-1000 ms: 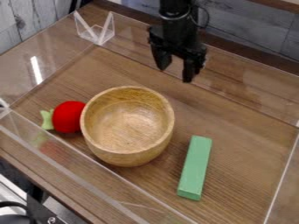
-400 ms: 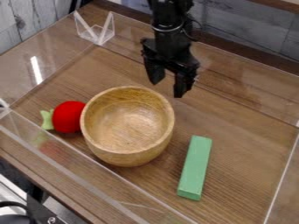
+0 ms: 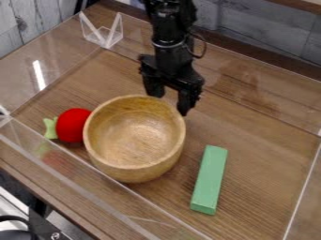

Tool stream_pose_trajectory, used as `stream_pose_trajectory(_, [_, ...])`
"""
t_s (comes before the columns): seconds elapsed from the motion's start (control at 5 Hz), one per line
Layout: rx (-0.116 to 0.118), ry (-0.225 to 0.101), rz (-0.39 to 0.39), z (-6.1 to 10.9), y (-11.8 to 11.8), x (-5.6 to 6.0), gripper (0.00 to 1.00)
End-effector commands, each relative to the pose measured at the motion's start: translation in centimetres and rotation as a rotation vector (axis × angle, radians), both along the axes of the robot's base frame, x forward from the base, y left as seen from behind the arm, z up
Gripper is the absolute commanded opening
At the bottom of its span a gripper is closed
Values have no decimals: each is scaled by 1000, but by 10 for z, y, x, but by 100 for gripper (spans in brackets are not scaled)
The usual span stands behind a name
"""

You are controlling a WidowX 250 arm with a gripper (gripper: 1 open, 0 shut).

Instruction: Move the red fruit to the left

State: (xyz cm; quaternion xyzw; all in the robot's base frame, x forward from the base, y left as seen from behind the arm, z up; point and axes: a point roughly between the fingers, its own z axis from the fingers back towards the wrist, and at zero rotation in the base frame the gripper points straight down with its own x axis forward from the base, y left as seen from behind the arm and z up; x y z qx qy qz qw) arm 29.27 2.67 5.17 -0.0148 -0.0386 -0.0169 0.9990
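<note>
Wooden tabletop point(image 3: 257, 122), brown, plank seams running across it, seen from above at an angle. Dark shape with cable-like curves point(image 3: 22, 227) off the table's edge, lower left of view. Pale, see-through angular object point(image 3: 103, 30) near the upper left.

Arm: 1, black point(image 3: 163, 39), entering from the top of the view, a little right of the middle. Pose is steep, reaching down toward the table, wrist over the far side of the wooden bowl point(image 3: 135, 161). Gripper point(image 3: 170, 99) at the lower end, pointing down, its 2 fingers spread to either side, near the bowl's far rim. Height above the rim hard to judge; contact with it cannot be told.

Claw state: released, jaws standing wide, nothing in the grasp.

Red fruit point(image 3: 75, 125): left part of view, just beside the bowl's left side, outside it. Lies on its side, light green leafy stem piece point(image 3: 51, 128) turned to the left. Well apart from the gripper. Whether fruit and bowl touch, cannot tell.

Bowl: round, light wood, upright, interior bare. Green block point(image 3: 209, 180): flat, long, lying to the right of the bowl, apart from it, slightly slanted.
</note>
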Motion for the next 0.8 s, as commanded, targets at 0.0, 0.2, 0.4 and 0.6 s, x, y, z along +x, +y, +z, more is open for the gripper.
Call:
stream_pose_trajectory(0.0, [3,-68,26,27,14,-3,100])
stream_pose_trajectory(0.2, [-8,-78,56,40,31,-14,100])
stream_pose_trajectory(0.4, [-12,-88,120,47,54,-19,100])
stream_pose_trajectory(0.6, [-13,-89,171,48,69,-26,100])
